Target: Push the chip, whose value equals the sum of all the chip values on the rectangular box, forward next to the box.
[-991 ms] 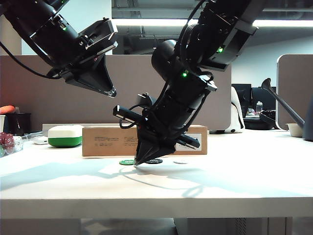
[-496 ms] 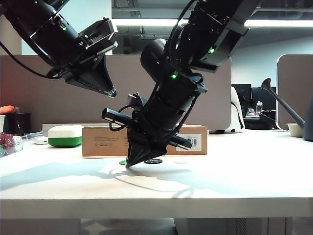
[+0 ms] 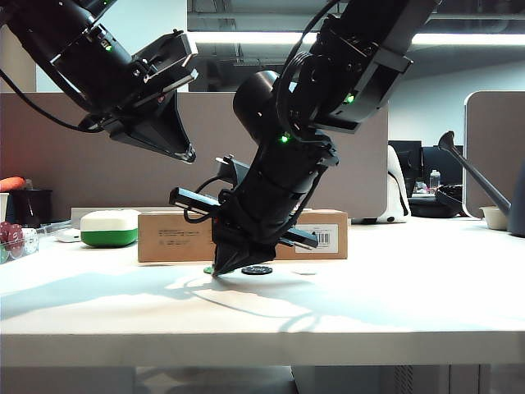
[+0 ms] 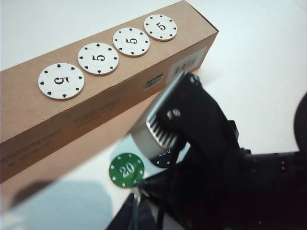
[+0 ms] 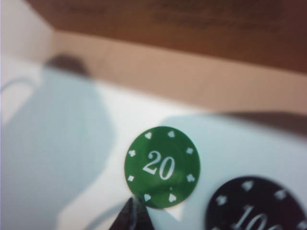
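The green chip (image 5: 162,166) marked 20 lies flat on the white table, a short way in front of the long brown rectangular box (image 4: 72,115). Several white chips (image 4: 98,58) marked 5 lie in a row on top of the box. My right gripper (image 5: 134,213) is shut, and its pointed tip rests on the table against the green chip's near edge. In the exterior view that tip (image 3: 220,271) hides most of the chip (image 3: 208,269). My left gripper (image 3: 187,153) hangs shut high above the table's left part, holding nothing.
A black chip (image 5: 254,206) marked 100 lies just beside the green one, and a pale chip (image 3: 303,270) sits further right. A green-and-white case (image 3: 109,227) stands left of the box. A watering can (image 3: 492,189) is at far right.
My right gripper has slid left along the table, from between the green and black chips to the green chip's near edge. The left arm has not moved.
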Robot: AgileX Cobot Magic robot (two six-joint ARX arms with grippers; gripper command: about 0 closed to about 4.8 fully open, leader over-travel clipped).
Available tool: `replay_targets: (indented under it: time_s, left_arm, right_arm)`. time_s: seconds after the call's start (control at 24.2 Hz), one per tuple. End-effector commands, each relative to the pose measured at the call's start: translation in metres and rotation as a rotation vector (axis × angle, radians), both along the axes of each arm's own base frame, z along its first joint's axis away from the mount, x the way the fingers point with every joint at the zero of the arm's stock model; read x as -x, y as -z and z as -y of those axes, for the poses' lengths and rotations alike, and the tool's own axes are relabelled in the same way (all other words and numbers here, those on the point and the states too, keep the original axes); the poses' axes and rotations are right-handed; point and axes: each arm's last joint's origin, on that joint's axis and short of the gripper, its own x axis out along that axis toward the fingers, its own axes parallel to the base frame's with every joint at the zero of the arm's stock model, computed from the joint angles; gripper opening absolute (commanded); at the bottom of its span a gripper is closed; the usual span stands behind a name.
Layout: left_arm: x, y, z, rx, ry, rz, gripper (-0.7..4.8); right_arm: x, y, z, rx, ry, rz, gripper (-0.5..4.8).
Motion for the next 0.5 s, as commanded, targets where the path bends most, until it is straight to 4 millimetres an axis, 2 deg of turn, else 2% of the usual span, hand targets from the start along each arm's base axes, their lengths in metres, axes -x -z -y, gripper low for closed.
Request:
replay_targets:
  time_s: [0.04, 0.21, 0.5]
  left_arm:
    - [0.0, -0.003, 0.001, 0.007, 0.003, 0.016, -0.05]
    - [0.0, -0.003, 0.001, 0.007, 0.003, 0.016, -0.05]
    - [0.0, -0.003, 0.001, 0.007, 0.003, 0.016, -0.05]
  right_arm:
    - [0.001, 0.015, 0.007, 0.071, 0.027, -0.054, -0.05]
    - [-0.001, 0.006, 0.001, 0.038, -0.007, -0.076, -0.05]
    - [-0.007, -0.01, -0.007, 0.058, 0.033, -0.02, -0.05]
